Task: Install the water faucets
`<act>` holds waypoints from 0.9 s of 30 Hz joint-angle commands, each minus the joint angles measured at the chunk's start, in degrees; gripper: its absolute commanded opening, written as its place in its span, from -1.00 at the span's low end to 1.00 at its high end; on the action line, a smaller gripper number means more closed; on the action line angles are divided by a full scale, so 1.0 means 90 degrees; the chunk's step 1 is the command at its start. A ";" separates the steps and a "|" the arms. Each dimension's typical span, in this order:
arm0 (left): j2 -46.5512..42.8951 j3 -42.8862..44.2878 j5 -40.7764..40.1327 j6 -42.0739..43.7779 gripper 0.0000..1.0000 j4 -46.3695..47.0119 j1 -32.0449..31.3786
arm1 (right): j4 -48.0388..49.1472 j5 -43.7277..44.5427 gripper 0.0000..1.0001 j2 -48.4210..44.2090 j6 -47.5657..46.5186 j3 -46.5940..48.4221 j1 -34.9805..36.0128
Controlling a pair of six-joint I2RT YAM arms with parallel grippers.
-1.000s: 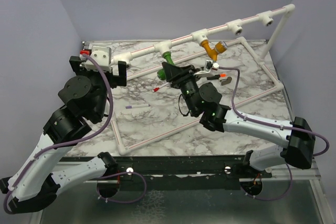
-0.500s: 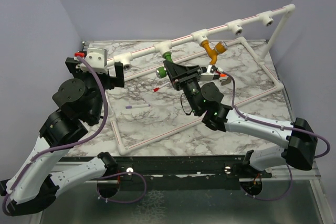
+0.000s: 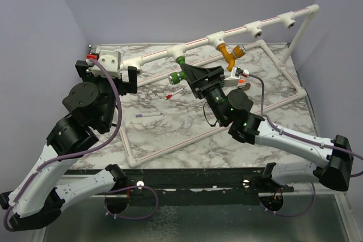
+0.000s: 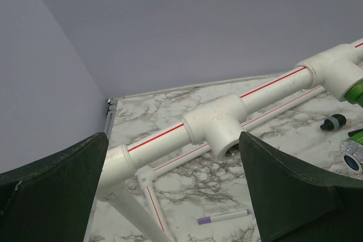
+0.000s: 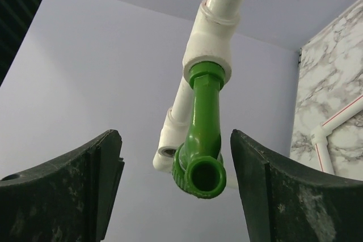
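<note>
Top external view: the white red-striped pipe frame (image 3: 153, 56) crosses the table (image 3: 170, 126) from 9 to 2 o'clock, its T-sockets angled toward the arms to take taps. At 10 o'clock the left gripper (image 3: 106, 75) is spread wide and empty, facing a bare socket (image 4: 224, 140). The right gripper (image 3: 184, 72) is spread either side of the green faucet (image 5: 204, 134) without touching it. That faucet hangs seated in its socket near 12 o'clock, seemingly installed. The orange faucet (image 3: 229, 55) hangs likewise at 1 o'clock. No writing is legible.
</note>
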 commanded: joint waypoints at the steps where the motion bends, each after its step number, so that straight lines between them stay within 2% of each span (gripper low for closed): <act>1: 0.0074 0.0053 -0.0044 -0.0057 0.98 0.0006 -0.0039 | -0.0771 0.0080 0.66 -0.0450 -0.0503 0.0054 0.0007; 7: 0.0223 0.0116 -0.0049 -0.0088 0.98 0.0016 -0.0039 | -0.1996 0.0362 0.69 -0.0832 -0.1329 0.0375 0.0007; 11: 0.0332 0.0186 -0.0018 -0.0114 0.98 0.0016 -0.0039 | -0.2266 0.0610 0.70 -0.1031 -0.2441 0.0510 0.0007; 20: 0.0465 0.0229 -0.0071 -0.0113 0.98 0.0026 -0.0039 | -0.1376 0.0453 0.70 -0.1457 -0.6439 0.0415 0.0007; 27: 0.0493 0.0228 -0.0183 -0.0088 0.98 0.0026 -0.0046 | -0.1382 -0.1236 0.70 -0.1674 -0.9777 0.0464 0.0007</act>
